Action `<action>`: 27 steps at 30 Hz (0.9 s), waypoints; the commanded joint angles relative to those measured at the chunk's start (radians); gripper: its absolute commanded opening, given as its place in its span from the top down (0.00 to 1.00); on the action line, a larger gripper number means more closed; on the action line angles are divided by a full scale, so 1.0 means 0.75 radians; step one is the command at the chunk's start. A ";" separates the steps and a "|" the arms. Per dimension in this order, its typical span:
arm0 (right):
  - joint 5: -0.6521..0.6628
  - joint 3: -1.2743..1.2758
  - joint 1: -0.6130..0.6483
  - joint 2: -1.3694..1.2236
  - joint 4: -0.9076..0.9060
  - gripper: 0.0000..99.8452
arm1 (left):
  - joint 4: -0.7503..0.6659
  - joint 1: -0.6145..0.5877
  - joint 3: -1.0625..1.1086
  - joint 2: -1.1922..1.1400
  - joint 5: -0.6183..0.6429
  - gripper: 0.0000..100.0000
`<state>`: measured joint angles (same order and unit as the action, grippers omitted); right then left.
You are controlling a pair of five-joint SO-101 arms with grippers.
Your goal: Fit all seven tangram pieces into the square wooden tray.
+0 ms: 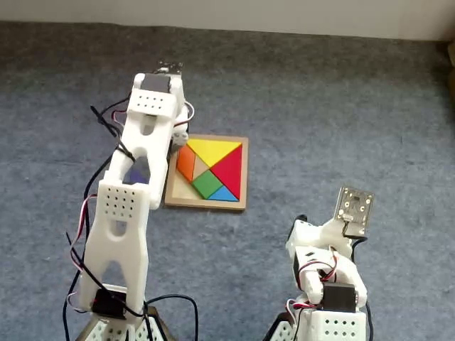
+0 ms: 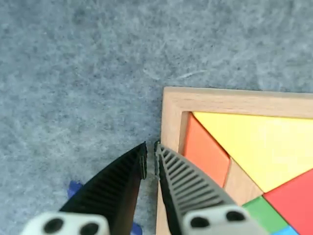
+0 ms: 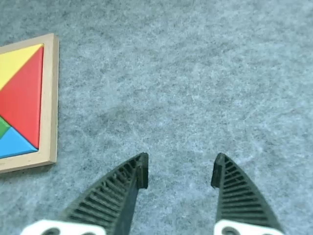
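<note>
Light, as I log it from my station: soft and even over the carpet [image 1: 341,106], with a brighter pale strip [image 1: 284,14] at the far edge. White arm shells [image 1: 121,206] read brightest. Shadows are faint, with a thin dark line under the tray [image 1: 213,205] rim. The carpet dims slightly near the left gripper [image 2: 150,152] and the right gripper [image 3: 180,171].

Left gripper [image 2: 150,157], one finger black and one grey, both ribbed, with only a slit between the tips, at the outer edge of the square wooden tray [image 2: 171,115] on grey carpet [image 2: 78,73]. The tray holds a yellow triangle [image 2: 259,144], an orange piece [image 2: 204,152], a red piece [image 2: 293,196] and a green piece [image 2: 259,211], with bare wood between them. A small blue fragment [image 2: 73,187] shows beside the black finger.
</note>
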<state>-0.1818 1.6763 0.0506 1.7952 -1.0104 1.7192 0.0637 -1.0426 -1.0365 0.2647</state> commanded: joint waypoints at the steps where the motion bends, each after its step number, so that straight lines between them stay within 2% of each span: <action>1: -0.012 0.169 -0.015 -0.009 -0.005 0.78 | 0.045 -0.013 -0.093 0.083 -0.010 0.94; 5: -0.012 0.169 -0.015 -0.009 -0.005 0.78 | 0.055 -0.079 -0.032 0.169 -0.012 0.99; 17: -0.012 0.169 -0.015 -0.009 0.001 0.78 | 0.055 -0.171 0.467 0.600 0.000 1.00; 19: -0.012 0.169 -0.015 -0.009 0.001 0.78 | 0.051 -0.191 0.582 0.674 0.047 1.00; 27: -0.012 0.169 -0.015 -0.009 0.001 0.78 | -0.180 -0.204 1.147 0.999 0.074 1.00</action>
<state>-0.1818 1.6763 0.0506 1.7952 -1.0104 1.6579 -0.0744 -0.3046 -0.4289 0.3092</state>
